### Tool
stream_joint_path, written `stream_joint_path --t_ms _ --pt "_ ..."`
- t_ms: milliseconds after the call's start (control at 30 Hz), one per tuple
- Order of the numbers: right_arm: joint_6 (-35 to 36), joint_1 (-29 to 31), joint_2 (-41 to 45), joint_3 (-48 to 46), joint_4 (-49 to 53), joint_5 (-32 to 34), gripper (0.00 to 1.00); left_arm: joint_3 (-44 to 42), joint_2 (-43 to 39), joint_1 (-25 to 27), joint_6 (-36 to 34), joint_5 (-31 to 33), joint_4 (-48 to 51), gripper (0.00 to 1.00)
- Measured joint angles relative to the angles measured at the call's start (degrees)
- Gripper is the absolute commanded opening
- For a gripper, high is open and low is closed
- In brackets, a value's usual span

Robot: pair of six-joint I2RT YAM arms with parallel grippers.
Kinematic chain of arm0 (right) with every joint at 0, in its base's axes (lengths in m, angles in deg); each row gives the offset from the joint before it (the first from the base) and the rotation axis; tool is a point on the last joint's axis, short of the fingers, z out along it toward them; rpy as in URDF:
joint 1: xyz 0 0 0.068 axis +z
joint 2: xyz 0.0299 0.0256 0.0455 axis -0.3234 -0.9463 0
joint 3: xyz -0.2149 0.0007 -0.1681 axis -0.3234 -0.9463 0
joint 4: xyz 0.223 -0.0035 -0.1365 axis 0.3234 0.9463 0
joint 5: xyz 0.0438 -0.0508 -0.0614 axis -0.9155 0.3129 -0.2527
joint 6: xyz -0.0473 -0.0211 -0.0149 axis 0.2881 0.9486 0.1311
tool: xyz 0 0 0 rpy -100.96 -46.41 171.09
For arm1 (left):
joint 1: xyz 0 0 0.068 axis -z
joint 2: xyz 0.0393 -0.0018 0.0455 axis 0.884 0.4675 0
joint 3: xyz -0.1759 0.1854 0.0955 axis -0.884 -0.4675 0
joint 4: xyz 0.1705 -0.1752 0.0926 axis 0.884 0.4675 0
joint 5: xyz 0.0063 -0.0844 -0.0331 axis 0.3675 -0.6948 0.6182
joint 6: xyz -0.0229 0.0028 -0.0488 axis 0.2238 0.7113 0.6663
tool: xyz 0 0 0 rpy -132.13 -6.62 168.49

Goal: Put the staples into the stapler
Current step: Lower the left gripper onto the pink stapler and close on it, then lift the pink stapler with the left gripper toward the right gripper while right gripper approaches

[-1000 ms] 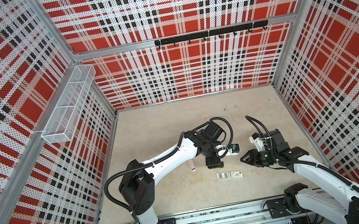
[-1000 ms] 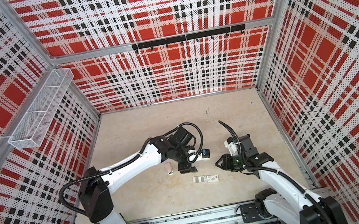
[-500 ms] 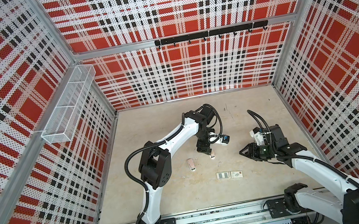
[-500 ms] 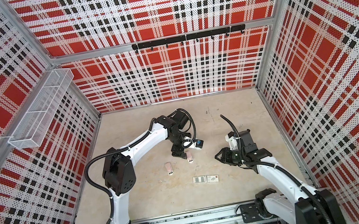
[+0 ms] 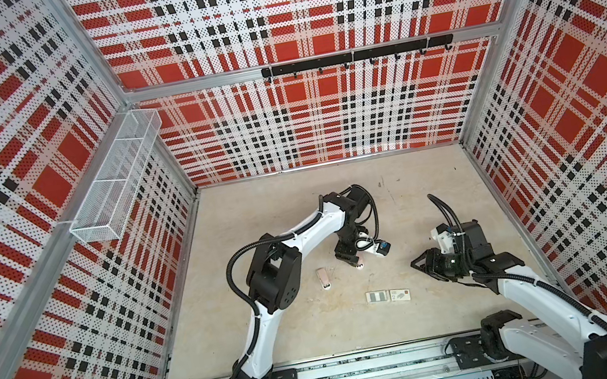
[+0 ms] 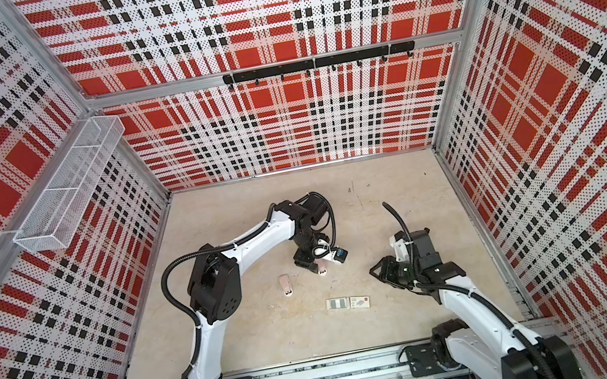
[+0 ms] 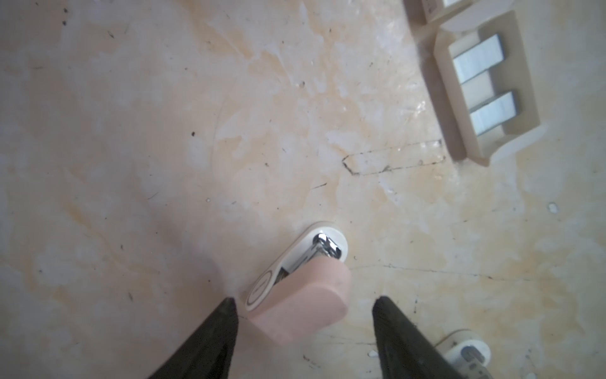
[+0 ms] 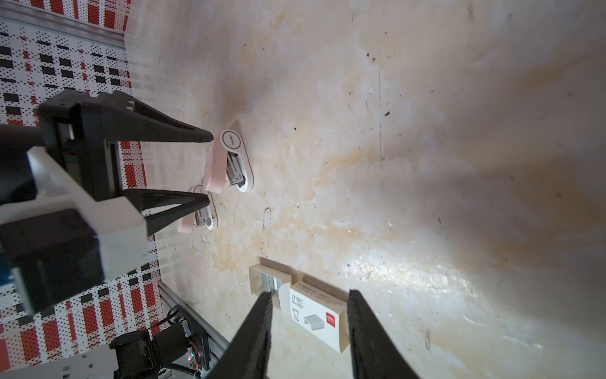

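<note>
Two pale pink staplers lie on the floor. One stapler [image 7: 305,288] sits between the fingertips of my open left gripper [image 7: 303,300], its pink top hinged off the white base and the metal magazine showing; one finger [image 7: 226,325] is close beside it, the other stands apart. In both top views this gripper [image 5: 350,260] points down at it. The second stapler [image 5: 323,278] lies just left. The staples [image 7: 478,59], silvery strips, rest in their white tray [image 8: 259,279] next to the printed sleeve [image 8: 318,315]. My right gripper [image 8: 310,293] hovers open and empty, right of the tray [image 5: 377,296].
Red plaid panels wall the beige floor [image 5: 418,178] on three sides. A white wire basket [image 5: 114,177] hangs on the left wall and a black hook rail [image 5: 354,57] on the back wall. An aluminium rail [image 5: 366,365] carrying both arm bases runs along the front.
My left arm's elbow has swung up and back, its gripper shifting slightly left, and a stapler now shows on the floor at its fingertips. My right gripper has barely moved.
</note>
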Motion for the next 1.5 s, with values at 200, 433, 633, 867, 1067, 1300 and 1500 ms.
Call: stream_joint_path --t_ms 200,433,633,867,1067,1300,1500 --pt "0.0 -0.6 -0.6 0.0 -0.1 -0.1 0.40 -2.0 0.0 0.1 -0.4 0.8 -2.7 0.51" --pt "0.1 -1.0 -0.6 0.0 -0.2 -0.2 0.40 -6.1 0.0 0.2 -0.4 1.8 -6.0 0.41" --pt "0.1 -1.0 -0.6 0.0 -0.2 -0.3 0.40 -7.9 -0.1 0.4 0.4 2.6 -7.7 0.48" --pt "0.1 -1.2 -0.6 0.0 -0.4 -0.4 0.40 -7.9 -1.0 0.4 2.6 2.5 -8.5 0.54" --pt "0.0 -1.2 -0.6 0.0 -0.8 -0.4 0.40 -7.6 -2.6 0.5 4.7 1.0 -8.4 0.49" --pt "0.0 -1.2 -0.6 0.0 -2.0 -0.9 0.39 -7.5 -3.0 0.9 6.1 0.4 -8.2 0.35" --pt "0.0 -1.3 -0.7 0.0 -2.3 -1.3 0.39 -7.5 -3.0 1.1 7.7 -0.3 -8.3 0.23"
